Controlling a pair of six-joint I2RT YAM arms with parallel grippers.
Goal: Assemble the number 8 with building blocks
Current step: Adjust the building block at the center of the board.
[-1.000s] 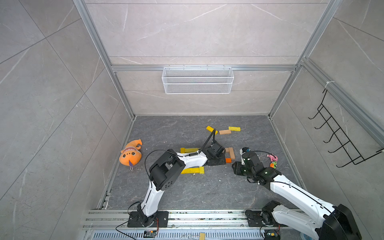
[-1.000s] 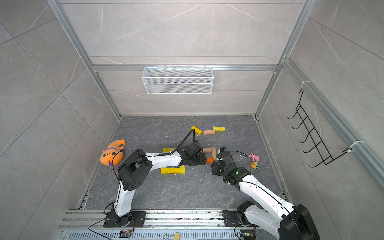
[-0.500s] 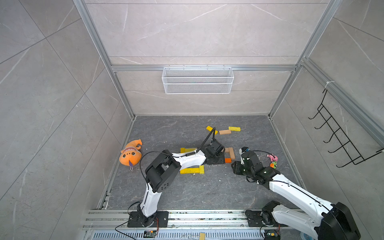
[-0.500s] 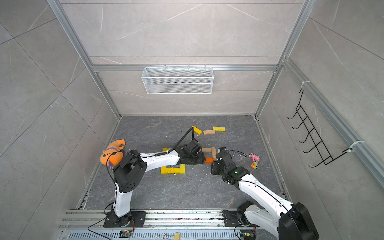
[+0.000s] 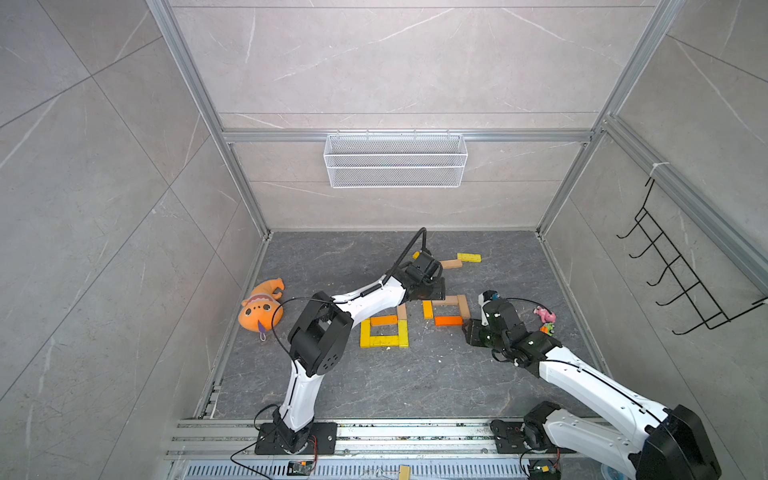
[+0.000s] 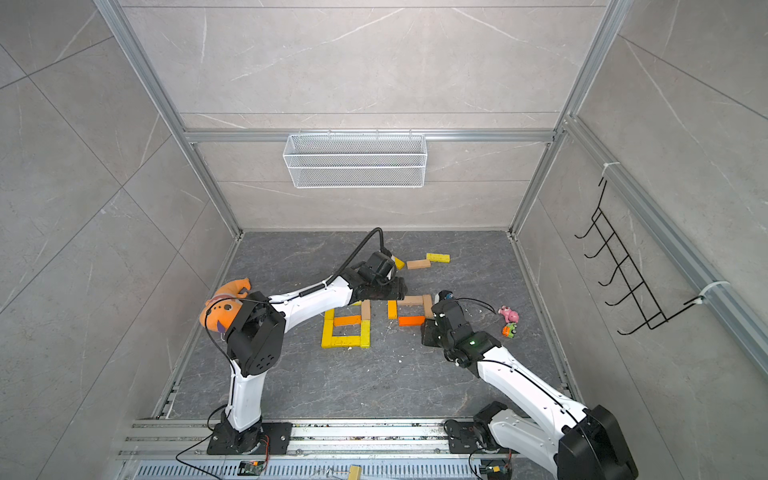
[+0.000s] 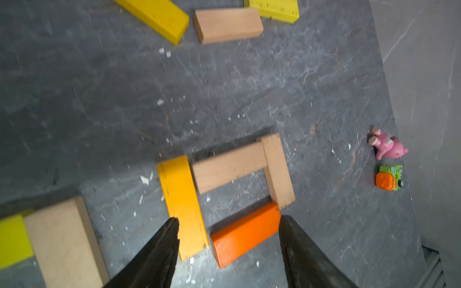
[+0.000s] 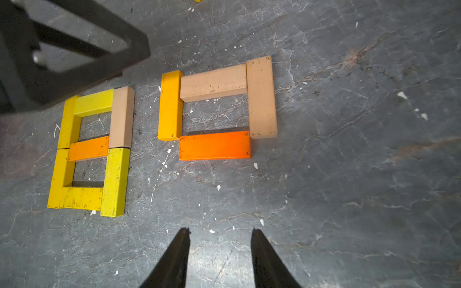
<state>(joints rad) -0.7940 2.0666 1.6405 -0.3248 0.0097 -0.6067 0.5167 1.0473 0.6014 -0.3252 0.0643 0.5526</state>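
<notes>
Here a speckled grey counter point(image 5: 374, 386) sits within tiled walls point(image 5: 395, 62); the orange block point(image 5: 449, 321) lies flat, long axis parallel to the rear one; both arms' jaws spread, empty.

A robot lab cell: aluminium-framed tile panels point(image 5: 395, 62), arms point(image 5: 300, 388) bolted to rails point(image 5: 415, 434).

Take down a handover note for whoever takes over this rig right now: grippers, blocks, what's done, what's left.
Left gripper: open, empty, above the four-block loop.
Right gripper: open, empty, low over bare floor near that loop.
Done: a seven-block 8 lies complete beside the loop.
Left: probably extend the loop into a second 8 with the three spare blocks at the far side.
</notes>
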